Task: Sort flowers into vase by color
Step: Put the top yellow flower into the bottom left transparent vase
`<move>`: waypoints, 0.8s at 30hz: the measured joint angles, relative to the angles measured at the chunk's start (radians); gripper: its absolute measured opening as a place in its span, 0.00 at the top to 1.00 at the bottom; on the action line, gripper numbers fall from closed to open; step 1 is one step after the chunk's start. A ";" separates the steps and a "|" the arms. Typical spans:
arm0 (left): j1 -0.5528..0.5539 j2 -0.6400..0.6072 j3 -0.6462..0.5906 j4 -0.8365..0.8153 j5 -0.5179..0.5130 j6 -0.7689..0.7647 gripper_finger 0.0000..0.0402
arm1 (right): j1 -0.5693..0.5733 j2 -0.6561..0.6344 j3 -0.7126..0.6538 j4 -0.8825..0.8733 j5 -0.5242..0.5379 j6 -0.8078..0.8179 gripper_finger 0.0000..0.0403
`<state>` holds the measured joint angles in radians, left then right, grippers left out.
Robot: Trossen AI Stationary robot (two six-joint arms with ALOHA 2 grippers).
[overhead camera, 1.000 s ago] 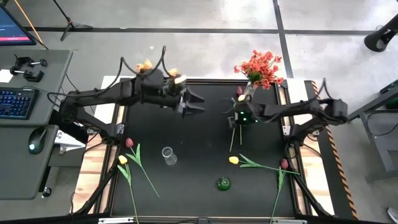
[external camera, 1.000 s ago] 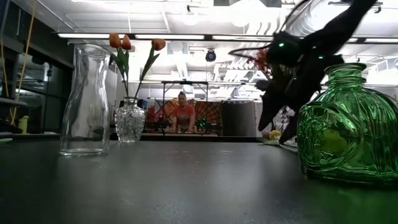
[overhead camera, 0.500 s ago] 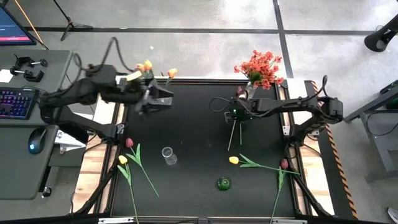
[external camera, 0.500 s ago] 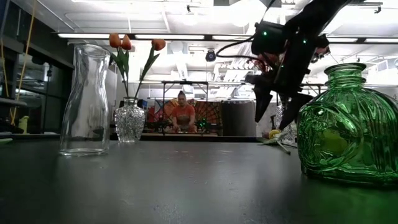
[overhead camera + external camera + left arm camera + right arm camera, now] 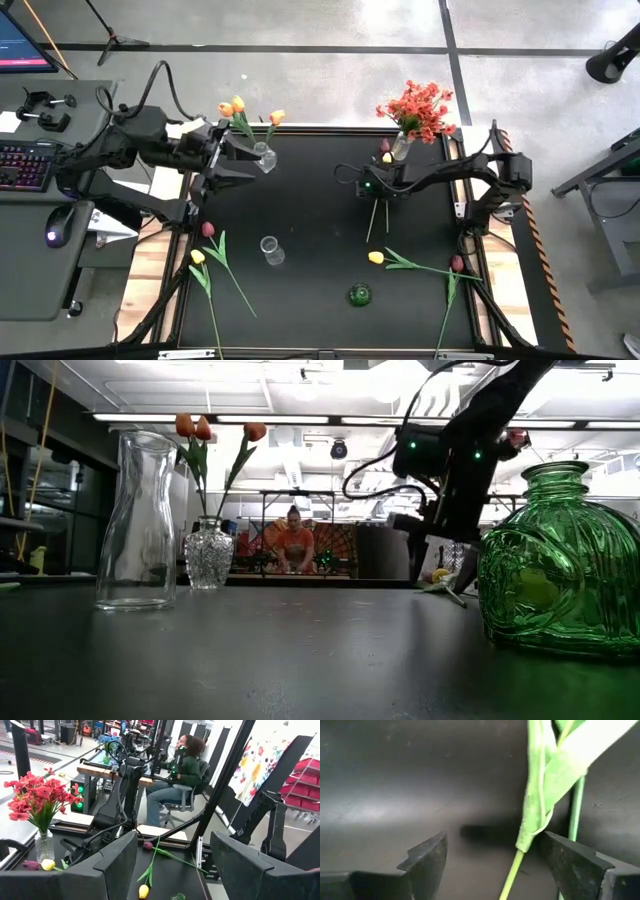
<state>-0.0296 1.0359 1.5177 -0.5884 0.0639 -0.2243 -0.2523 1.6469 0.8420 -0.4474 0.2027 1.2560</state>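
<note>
High view: the left gripper (image 5: 232, 163) has pulled back beside the small vase (image 5: 263, 157) of orange tulips (image 5: 237, 106), jaws spread and empty. Well right of that vase, the right gripper (image 5: 372, 187) hangs open-jawed over loose stems (image 5: 378, 215) on the bench (image 5: 320, 230), seemingly next.

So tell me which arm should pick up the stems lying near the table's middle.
Right, probably. The right gripper hangs open directly over those green stems, which lie between its fingers in the wrist view. The left gripper is open too, but far off beside the tulip vase.
</note>
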 joint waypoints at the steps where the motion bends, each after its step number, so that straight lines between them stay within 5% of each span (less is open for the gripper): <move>1: 0.000 0.000 0.000 0.000 0.000 0.002 0.41 | 0.000 0.009 0.002 -0.006 0.011 0.002 0.25; 7: 0.000 0.000 0.000 0.000 0.000 0.010 0.41 | -0.001 0.032 0.003 -0.013 0.055 0.002 0.47; 13: 0.000 -0.006 0.000 0.014 0.000 0.018 0.41 | 0.015 0.009 -0.003 -0.016 0.086 -0.117 0.94; 19: 0.000 -0.052 0.000 0.123 0.002 0.039 0.41 | 0.103 -0.142 0.073 0.101 0.089 -0.416 0.98; 24: 0.000 -0.074 0.000 0.156 -0.053 0.071 0.41 | 0.191 -0.231 0.097 0.548 -0.035 -0.669 0.99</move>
<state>-0.0292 0.9621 1.5181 -0.4326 0.0110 -0.1533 -0.0612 1.4162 0.9386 0.1009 0.1682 0.5869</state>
